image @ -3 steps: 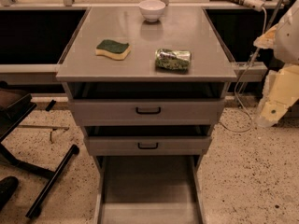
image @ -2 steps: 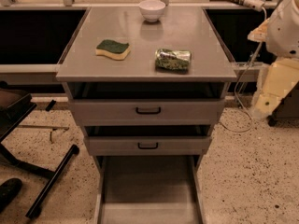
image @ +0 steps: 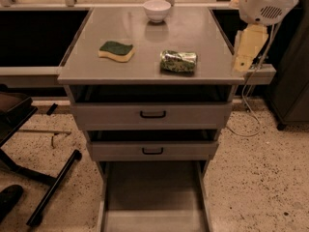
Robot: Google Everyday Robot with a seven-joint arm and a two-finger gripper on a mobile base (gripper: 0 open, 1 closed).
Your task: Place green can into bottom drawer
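1. The can (image: 178, 61) lies on its side on the cabinet top (image: 193, 28), right of centre and near the front edge.
2. The bottom drawer (image: 153, 192) is pulled out directly below, and its grey floor is bare.
3. The gripper (image: 244, 57) hangs off the top's right edge, beside the can but apart from it. It does not hold the can, and it is fully open.
4. Judged step: the approach, with the pick not yet made.
5. The next move calls for swinging left over the can, coming down across its round side, and closing without rolling it.
6. A sponge (image: 116, 50) sits left of the can, and a white bowl (image: 157, 9) sits at the back.
7. The two upper drawers (image: 153, 114) are nearly closed.
8. Around the cabinet there is a speckled floor (image: 260, 178), a black chair base (image: 43, 178) on the left, and a cable (image: 246, 120) on the right.
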